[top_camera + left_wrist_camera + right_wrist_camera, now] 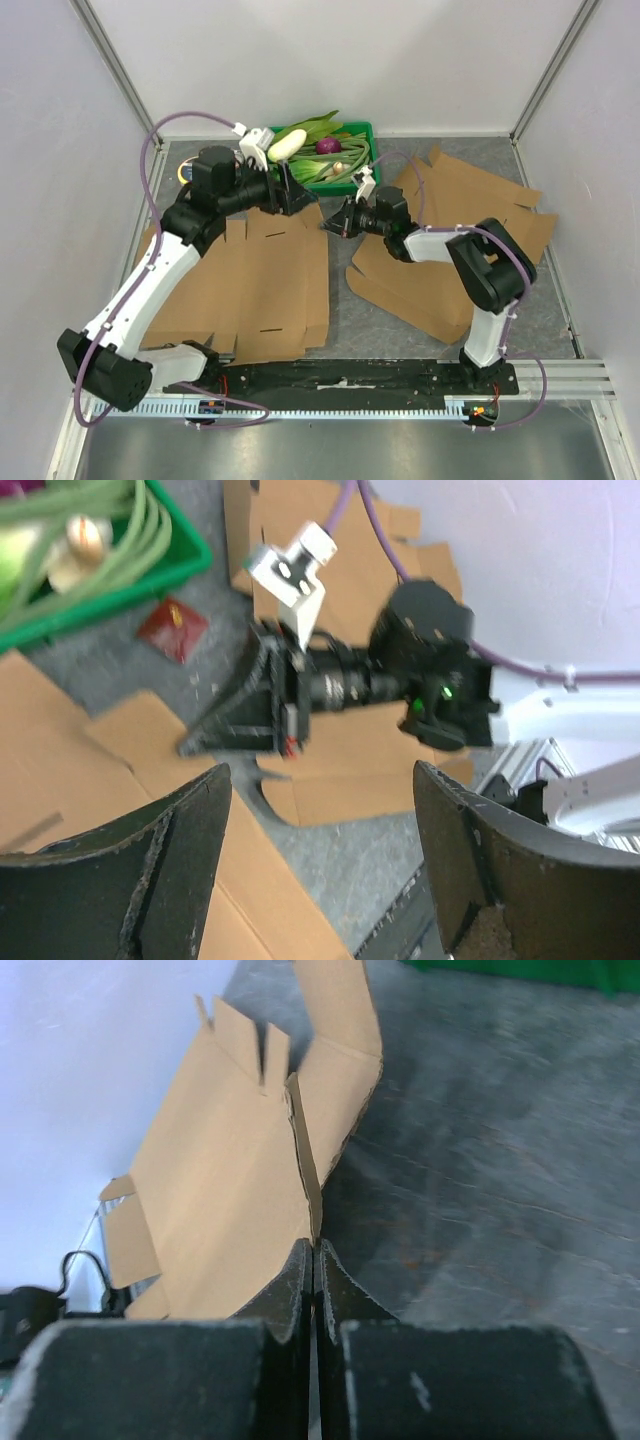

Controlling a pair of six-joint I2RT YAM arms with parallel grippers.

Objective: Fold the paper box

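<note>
Your box (265,290) lies flat and unfolded on the left half of the table (390,330), with its far edge just near of the green tray (355,125) of vegetables.

Your right gripper (314,1255) reaches in from the right and is clenched on the box at its far right corner. In the right wrist view the fingers meet, with the thin cardboard edge pinched between them. The cardboard next to the grip bends up off the table.

Your left gripper (320,780) is released, its fingers spread wide with nothing between them. It hangs over the far edge of the box, near the tray and just left of the right gripper, and its camera looks straight at that gripper.

A stack (470,230) of more flat cardboard lies on the right half of the table, under the right arm. A small red scrap (171,628) sits on the table between the tray and the box.
</note>
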